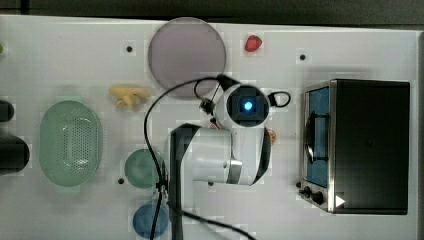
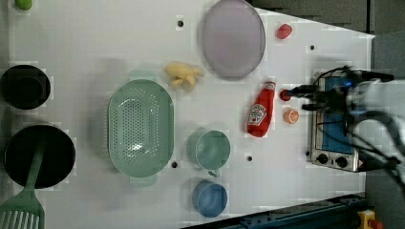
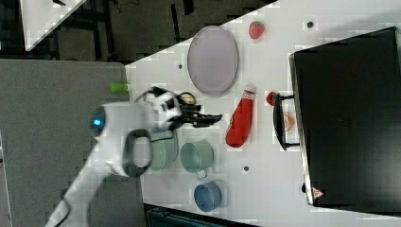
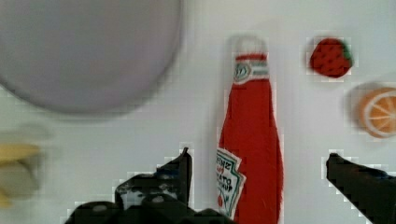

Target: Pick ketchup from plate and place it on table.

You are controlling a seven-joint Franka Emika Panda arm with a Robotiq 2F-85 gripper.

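Matte plate (image 2: 232, 38), glossy plastic ketchup (image 2: 260, 112)

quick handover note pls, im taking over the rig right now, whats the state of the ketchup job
Hand: open, its fingers well above the ketchup, holding nothing.
Ketchup: lying on its side on the table, off the plate, cap end toward the plate, between it and the oven. A small red fruit and an orange slice lie close by, on the left view's right of the bottle.
Plate: bare.
Done: ketchup is off the plate, on the table and released.
Left: nothing.
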